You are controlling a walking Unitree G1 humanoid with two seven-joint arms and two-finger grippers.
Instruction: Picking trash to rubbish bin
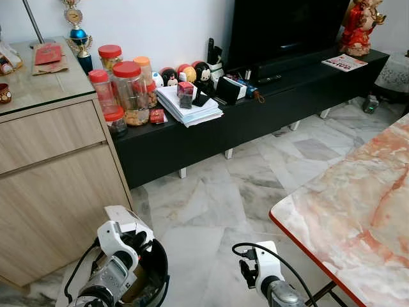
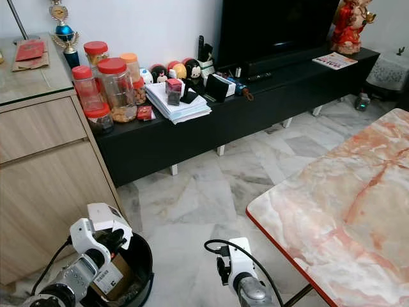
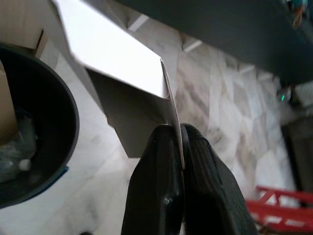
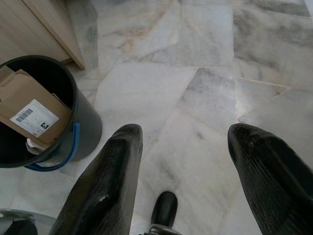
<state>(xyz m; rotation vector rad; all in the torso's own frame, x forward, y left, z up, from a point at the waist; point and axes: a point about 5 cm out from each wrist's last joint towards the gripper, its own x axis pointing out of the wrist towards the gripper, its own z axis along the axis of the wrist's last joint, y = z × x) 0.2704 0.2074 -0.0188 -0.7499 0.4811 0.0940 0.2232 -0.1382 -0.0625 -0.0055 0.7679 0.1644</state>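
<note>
The left gripper [image 3: 171, 142] is pinching a thin white card box [image 1: 123, 218] by one edge, just above the black bin [image 2: 135, 265] at 7 o'clock. It is probably light and bendy. The right gripper [image 4: 186, 147] is hanging spread, holding nothing.

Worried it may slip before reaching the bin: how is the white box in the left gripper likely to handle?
The white box looks like thin, light card, pinched by one flap in the left gripper, so it may swing or bend. Its smooth surface could slip.
</note>
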